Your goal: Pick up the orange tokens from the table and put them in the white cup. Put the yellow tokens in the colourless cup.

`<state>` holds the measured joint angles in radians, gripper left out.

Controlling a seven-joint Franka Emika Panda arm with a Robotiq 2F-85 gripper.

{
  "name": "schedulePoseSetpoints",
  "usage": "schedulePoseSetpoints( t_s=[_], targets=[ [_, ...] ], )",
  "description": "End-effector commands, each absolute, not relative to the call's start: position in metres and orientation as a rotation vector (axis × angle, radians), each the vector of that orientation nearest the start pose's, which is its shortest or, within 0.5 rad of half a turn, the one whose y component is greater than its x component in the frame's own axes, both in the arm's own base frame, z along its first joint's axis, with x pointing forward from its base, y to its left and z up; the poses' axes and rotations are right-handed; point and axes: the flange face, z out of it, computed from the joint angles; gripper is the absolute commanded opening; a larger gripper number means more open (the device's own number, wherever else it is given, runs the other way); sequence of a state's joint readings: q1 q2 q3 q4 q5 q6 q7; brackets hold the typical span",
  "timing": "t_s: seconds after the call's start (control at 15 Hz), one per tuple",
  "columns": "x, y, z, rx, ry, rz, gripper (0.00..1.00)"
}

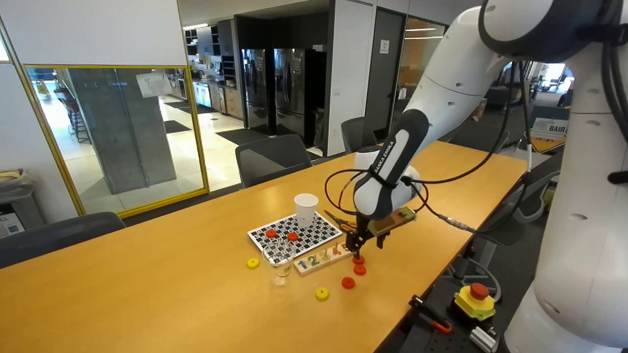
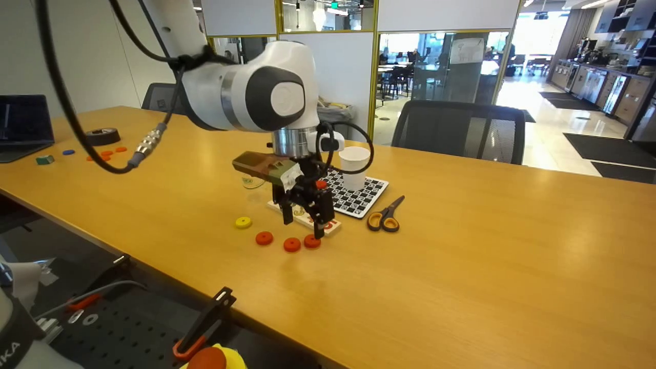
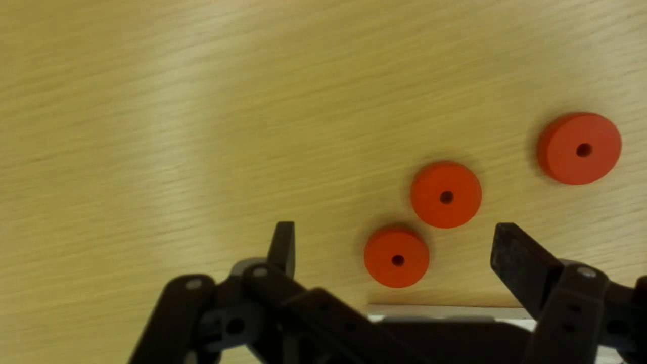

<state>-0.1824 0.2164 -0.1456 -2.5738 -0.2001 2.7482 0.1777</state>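
Three orange tokens (image 3: 434, 207) lie near the number board (image 1: 320, 261) on the counter (image 1: 171, 294), two more on the checkerboard (image 1: 319, 235) beside it; close to the three, your empty jaws hang wide apart, presumably to straddle one.

The arm (image 1: 449, 81) reaches over the robot-side edge of the surface (image 1: 147, 304), gripper (image 3: 395, 238) pointing down, fingers (image 3: 523, 269) wide apart.

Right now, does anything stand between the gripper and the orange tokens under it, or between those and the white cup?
Nothing visible blocks the open gripper from those orange tokens. Between them and the white cup lie the low number board and part of the checkerboard; a lifted token should probably clear both.
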Motion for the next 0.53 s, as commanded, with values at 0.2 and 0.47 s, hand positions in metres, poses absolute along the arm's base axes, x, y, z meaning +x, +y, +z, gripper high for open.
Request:
schedulePoseSetpoints(
  t_s=[0.2,0.47],
  targets=[
    [0.441,-0.155,0.156,-3.124,0.676,-0.015,1.00],
    [0.444,-0.161,0.149,-3.054,0.780,-0.062,1.00]
  ],
)
